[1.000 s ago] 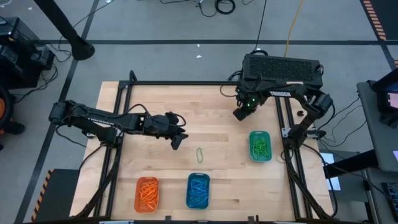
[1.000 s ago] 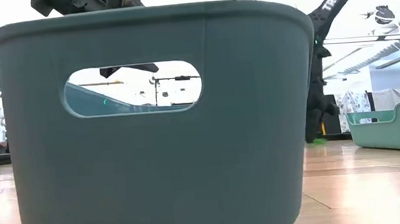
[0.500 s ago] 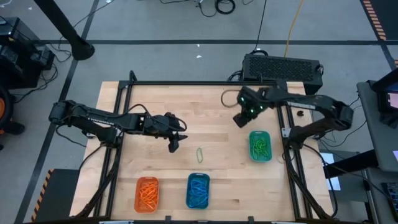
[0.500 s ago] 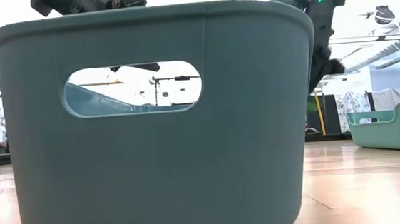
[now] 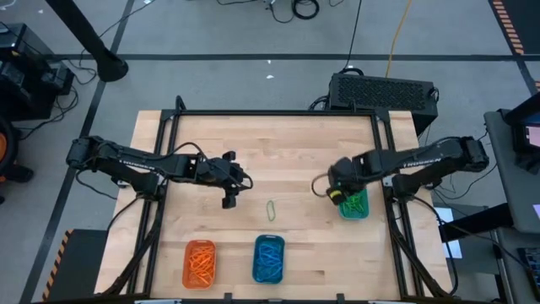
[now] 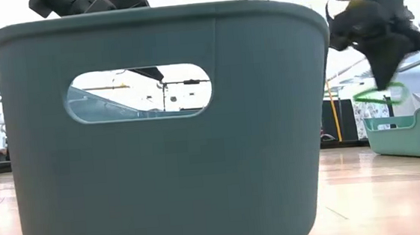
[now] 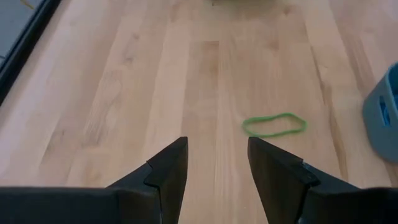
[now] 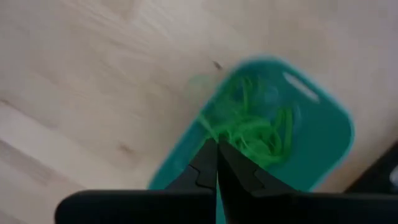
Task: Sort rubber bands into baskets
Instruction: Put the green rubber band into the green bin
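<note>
One green rubber band (image 5: 271,209) lies flat on the bare wood in mid-table; it also shows in the left wrist view as a green rubber band (image 7: 274,124). My left gripper (image 5: 228,199) hovers open a little to its left, its fingers (image 7: 171,168) short of the band. My right gripper (image 5: 336,194) is shut on another green band (image 6: 379,95) over the left rim of the teal-green basket (image 5: 354,203), which holds several green bands (image 8: 261,134). The orange basket (image 5: 200,262) and the blue basket (image 5: 268,257) stand at the near edge, each filled with bands of its own colour. My right gripper pinches a green rubber band at its fingertips (image 6: 387,73), which point down. The loop (image 6: 374,97) hangs just below them, clear of the table and above the teal-green basket's rim (image 6: 409,120). Which part of the loop is caught I cannot tell.
A basket's wall (image 6: 159,136) fills most of the low view. A black metal frame (image 5: 278,112) runs round the table's edges, with a black box (image 5: 384,91) behind the far edge. Bare wood lies between the baskets and the far edge.
My right gripper has swung from the table's far edge toward the near edge, to over the teal-green basket's left rim, staying shut with the green band hanging from its tips. My left gripper has rolled about its own axis without moving off.
</note>
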### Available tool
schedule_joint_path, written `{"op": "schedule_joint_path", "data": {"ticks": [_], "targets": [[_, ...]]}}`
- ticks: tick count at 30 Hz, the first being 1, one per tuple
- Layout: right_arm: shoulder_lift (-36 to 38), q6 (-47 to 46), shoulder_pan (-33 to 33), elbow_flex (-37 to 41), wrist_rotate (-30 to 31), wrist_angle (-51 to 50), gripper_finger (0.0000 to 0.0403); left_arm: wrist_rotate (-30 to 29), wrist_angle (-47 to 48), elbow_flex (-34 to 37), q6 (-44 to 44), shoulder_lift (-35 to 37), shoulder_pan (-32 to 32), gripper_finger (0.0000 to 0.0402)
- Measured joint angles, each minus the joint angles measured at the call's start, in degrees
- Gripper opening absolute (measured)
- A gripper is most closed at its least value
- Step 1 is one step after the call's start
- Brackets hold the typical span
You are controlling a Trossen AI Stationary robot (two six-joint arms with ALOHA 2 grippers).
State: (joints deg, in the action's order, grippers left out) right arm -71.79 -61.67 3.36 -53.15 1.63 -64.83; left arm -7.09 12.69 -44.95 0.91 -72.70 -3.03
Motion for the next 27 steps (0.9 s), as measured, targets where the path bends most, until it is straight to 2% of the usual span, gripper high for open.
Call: {"op": "schedule_joint_path", "data": {"ticks": [8,12,18,27], "targets": [[-0.04,-9.64,6.63,7.31,0.04,1.07,0.0,-1.05,-0.33,0.0,-0.11,-0.87,0.02,0.0176],[-0.02,-9.73,7.56,7.48,0.07,2.17,0.0005,-1.1,-0.8,0.0,-0.48,-2.73,0.0,0.0176],[-0.01,-9.51,8.06,7.48,-0.35,2.67,0.0037,-0.35,-0.8,0.0,-0.92,-6.55,-0.52,0.0176],[0.02,-5.19,8.04,7.46,-4.79,2.52,0.0087,0.53,-2.33,0.0,-12.66,-8.14,-2.82,0.0176]]}}
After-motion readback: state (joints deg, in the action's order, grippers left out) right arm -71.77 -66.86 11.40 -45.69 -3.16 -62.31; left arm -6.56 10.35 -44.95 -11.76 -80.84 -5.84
